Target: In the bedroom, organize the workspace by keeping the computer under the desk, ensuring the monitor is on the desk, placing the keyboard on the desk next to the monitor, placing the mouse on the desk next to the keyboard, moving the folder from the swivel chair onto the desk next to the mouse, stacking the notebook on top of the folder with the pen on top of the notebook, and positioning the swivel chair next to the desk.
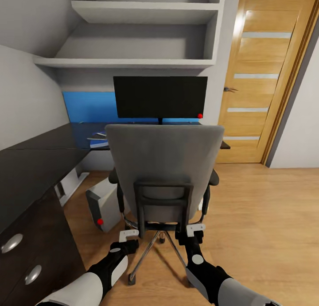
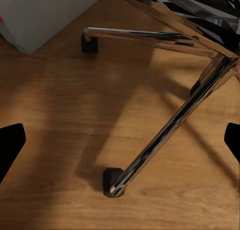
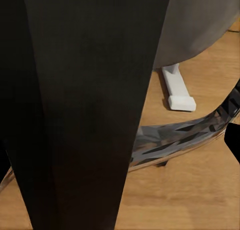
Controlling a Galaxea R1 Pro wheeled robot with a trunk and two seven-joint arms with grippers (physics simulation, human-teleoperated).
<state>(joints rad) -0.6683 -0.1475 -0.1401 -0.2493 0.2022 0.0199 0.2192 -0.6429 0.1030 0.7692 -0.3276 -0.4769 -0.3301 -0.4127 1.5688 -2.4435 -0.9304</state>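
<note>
Head view: the swivel chair (image 1: 164, 164) is seen at centre, backrest facing the camera, the counter (image 1: 40, 164) at nine o'clock. Left claw (image 1: 128, 235) is spread wide; right claw (image 1: 195, 230) is spread wide too, with the chair's black frame between its fingers.

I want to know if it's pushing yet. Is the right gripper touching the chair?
Cannot tell. In the head view the right gripper meets the swivel chair frame, but no contact shows plainly.
</note>
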